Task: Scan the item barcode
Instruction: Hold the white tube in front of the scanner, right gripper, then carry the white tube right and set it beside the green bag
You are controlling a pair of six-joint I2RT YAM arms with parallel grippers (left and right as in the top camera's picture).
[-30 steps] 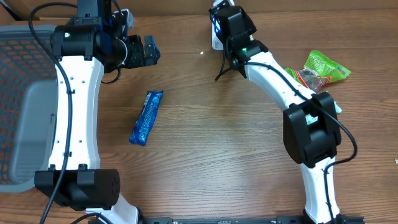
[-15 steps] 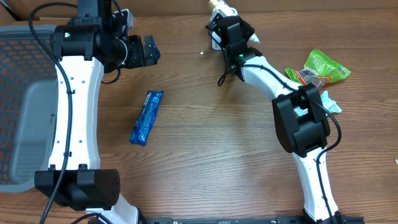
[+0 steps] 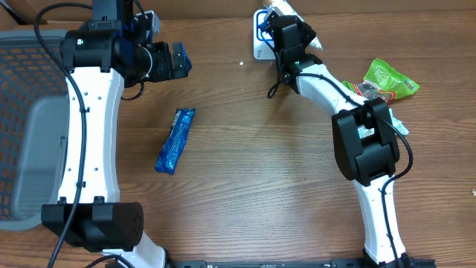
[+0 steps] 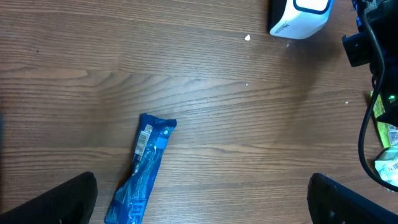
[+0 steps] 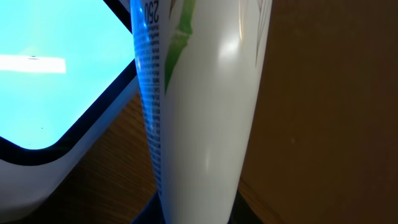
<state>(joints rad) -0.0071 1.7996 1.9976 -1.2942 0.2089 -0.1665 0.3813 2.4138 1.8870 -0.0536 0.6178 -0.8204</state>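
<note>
white tube [image 5: 205, 112], top out of frame

You face a shop-checkout bench, wood-grain table [image 3: 253, 186], white barcode scanner [image 4: 298, 18] with blue-lit window at 12 o'clock, white tube [image 5: 199, 112] with small print beside that window, grey mesh basket [image 3: 22, 112] at 9 o'clock, blue packet [image 3: 175, 140] left of centre, green packet [image 3: 388, 78] at 2 o'clock.

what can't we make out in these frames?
- White tube: barcode unseen; right wrist view crops it top and bottom.
- Scanner: same view, cut by left edge, partly behind tube.
- Right end effector: overhead, fingers hidden under wrist housing.
- Blue packet: left wrist, print too small, bottom edge cuts it.
</note>
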